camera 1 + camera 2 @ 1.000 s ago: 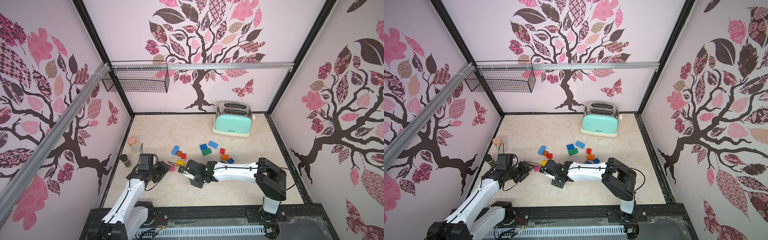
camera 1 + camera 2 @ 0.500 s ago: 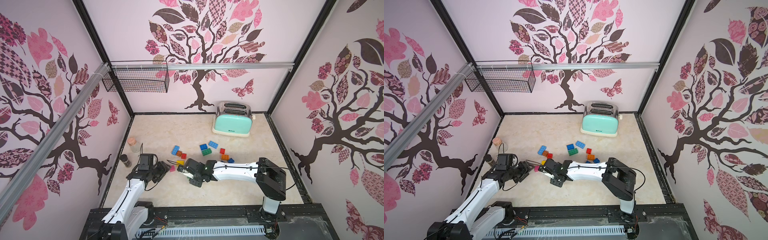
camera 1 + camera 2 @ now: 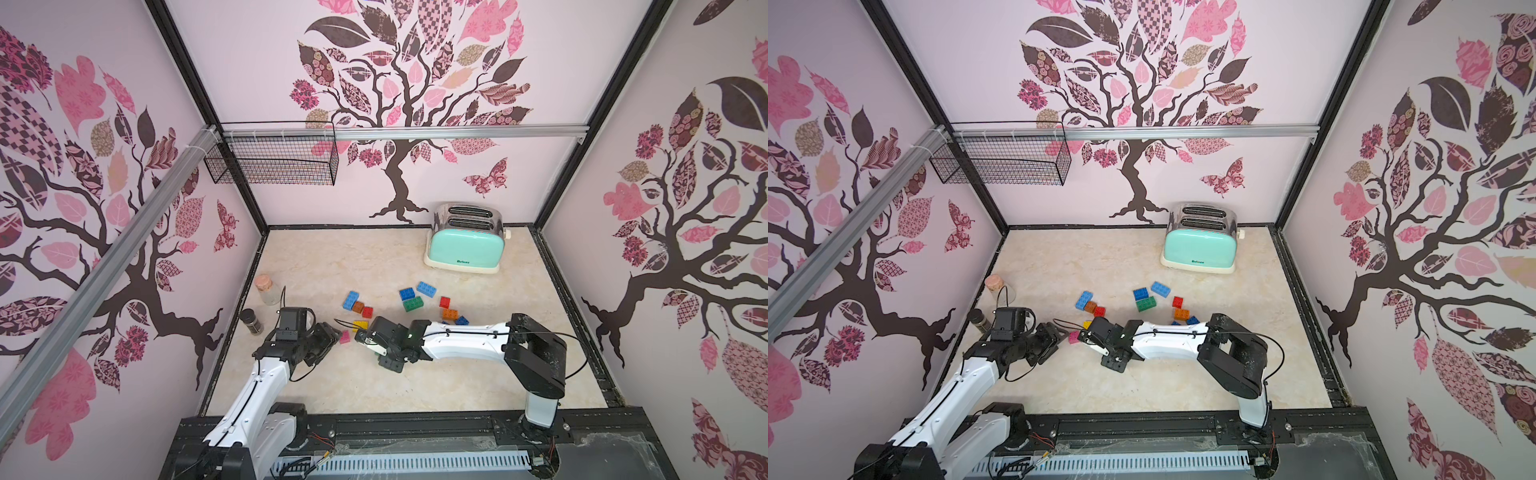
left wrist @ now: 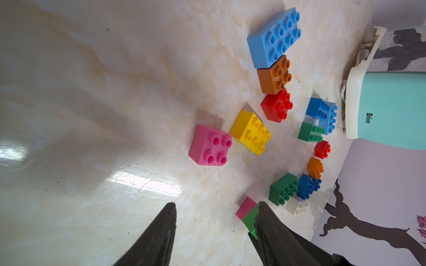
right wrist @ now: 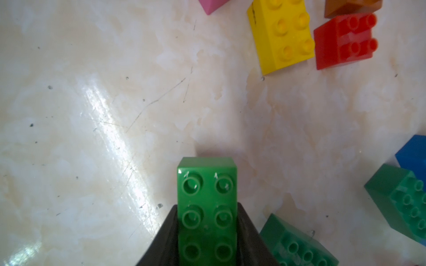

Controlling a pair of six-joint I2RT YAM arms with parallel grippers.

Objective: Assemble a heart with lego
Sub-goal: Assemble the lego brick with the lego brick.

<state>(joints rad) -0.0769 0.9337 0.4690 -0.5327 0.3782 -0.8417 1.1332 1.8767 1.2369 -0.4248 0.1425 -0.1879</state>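
- You are working in a booth whose walls [image 3: 415, 83] carry a pink-and-brown tree pattern, over a cream marbled table [image 3: 374, 257].
- The green brick [image 5: 207, 184] is clamped in your right gripper [image 5: 207, 205]. The jaws are closed tight on its two long sides, its studs face the wrist camera, and its far end sticks out past the fingertips.
- The held brick is low over bare table, toward the front and a little left of the middle. You cannot tell whether it touches the surface.
- Your left gripper [image 4: 215, 207] stands partly open with nothing between its fingers, and it points toward the right one.
- In both top views a pink brick [image 3: 344, 336] lies on the table between the two grippers, studs up. In the left wrist view it is clear of the left fingers.
- A yellow brick [image 3: 360, 325] sits just beside the pink one, their corners close together.
- Behind it a red brick [image 3: 367, 312], an orange brick [image 3: 358, 308] and a long blue brick [image 3: 350, 300] form a touching row that runs toward the back.
- More scattered bricks [image 3: 413, 304] in blue, green, red and orange lie further right, some close against the right arm.
- A mint toaster [image 3: 465, 249] stands upright at the back right, near the rear wall.
- A jar [image 3: 266, 289] with a cork lid and a dark shaker [image 3: 251, 321] stand at the table's left edge.
- A wire basket [image 3: 274, 162] hangs from the rail in the back left corner.
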